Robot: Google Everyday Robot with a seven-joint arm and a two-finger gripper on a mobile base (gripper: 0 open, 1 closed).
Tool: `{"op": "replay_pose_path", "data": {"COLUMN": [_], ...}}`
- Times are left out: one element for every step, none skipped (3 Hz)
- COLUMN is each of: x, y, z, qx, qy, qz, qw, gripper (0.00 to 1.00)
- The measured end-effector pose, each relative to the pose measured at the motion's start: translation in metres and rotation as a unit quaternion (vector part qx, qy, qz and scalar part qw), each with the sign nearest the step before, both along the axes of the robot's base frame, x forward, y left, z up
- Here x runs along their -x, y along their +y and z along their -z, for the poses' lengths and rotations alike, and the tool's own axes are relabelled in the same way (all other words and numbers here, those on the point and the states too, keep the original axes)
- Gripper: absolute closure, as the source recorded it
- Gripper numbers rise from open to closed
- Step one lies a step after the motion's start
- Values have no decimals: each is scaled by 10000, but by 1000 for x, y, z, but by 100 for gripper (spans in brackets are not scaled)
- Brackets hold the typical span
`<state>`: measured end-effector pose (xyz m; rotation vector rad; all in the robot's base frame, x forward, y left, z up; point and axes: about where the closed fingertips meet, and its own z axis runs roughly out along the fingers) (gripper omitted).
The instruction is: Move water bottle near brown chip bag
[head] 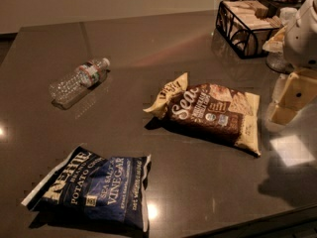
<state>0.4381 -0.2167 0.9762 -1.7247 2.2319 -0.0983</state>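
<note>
– Dark grey-brown and glossy, that is how we read the tabletop (198,182); it takes up nearly the whole view and mirrors the lamps as small bright spots, one just beside the blue bag's right edge.

– We agree. Behind it runs a pale, plain wall (124,1), and the room looks dim and warm in tone. Where do we place the water bottle (79,78)?

– On its side at the far left of the tabletop, white cap pointing away and to the right, its faint reflection under it. It stands well apart from the brown chip bag (210,110), which lies flat right of the middle with its cream ends out to left and right.

– And the blue Kettle bag (94,187) lies flat at the near left, close to the front edge, apart from both.

– At the far right corner we see a black wire basket (242,26) holding pale packets.

– The tool (292,99) hangs at the right edge, cream-coloured under the white arm, near the brown chip bag's right end and holding nothing we can see. It is wide open.

– Its shadow falls dark on the tabletop at the near right.
</note>
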Motion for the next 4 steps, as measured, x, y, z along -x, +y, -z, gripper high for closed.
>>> {"op": "replay_pose_path", "data": {"x": [0,-19,-52,-91], "y": [0,8,29,60], "z": [0,-1,-2,-4], "qx": [0,-20,-51,-88], "qy": [-1,-36,-88,-139], "qz": [0,-144,-479,-941], "qw": [10000,9999,9988,9954], "gripper": [0,0,0,0]}}
